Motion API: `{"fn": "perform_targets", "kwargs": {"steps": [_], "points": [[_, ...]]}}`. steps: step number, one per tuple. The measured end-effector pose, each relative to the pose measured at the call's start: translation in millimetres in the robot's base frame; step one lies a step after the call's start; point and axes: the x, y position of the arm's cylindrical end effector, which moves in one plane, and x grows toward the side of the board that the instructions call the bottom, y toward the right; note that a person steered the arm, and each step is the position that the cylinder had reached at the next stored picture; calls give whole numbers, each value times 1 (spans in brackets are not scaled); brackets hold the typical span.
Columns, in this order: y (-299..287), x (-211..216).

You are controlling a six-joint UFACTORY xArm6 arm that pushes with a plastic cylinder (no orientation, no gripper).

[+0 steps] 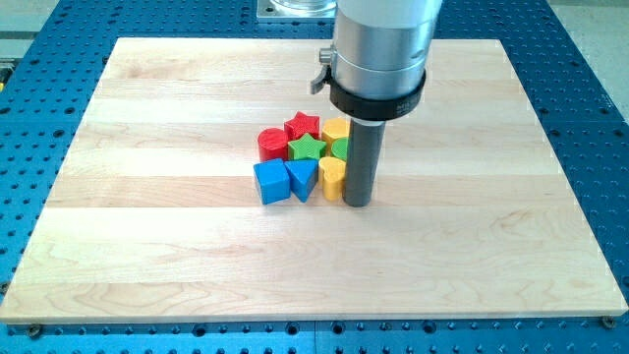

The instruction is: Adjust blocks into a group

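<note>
No brand, label or legible writing is to be seen on any surface. The arm is seen entering from the view's top, its silver cylindrical housing (381, 44) ringed by a black collar (377, 96), with the dark rod (360, 157) held upright below it. My tip (358, 204) is set down on the wooden board (147, 226), just beside the yellow block (333, 177) at that block's 3 o'clock; whether the two touch cannot be told. No claw is carried by this arm, so nothing is clenched, released or grasped.

The blocks are found packed together near the board's middle, at 9 to 11 o'clock from my tip. The blue cube (271, 182) and blue triangular block (302, 178) lie along the cluster's lower edge. Above them sit the red cylinder (272, 144), red star (303, 126), green star (308, 148), a second yellow block (336, 129) and a green block (340, 148) partly hidden by the rod.
</note>
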Motion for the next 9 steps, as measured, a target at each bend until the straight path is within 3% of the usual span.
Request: {"fn": "perform_targets", "kwargs": {"steps": [2,4,7,8,9], "points": [[-30,40],[-86,22],[-104,-4],[-136,26],[-130,64]]}}
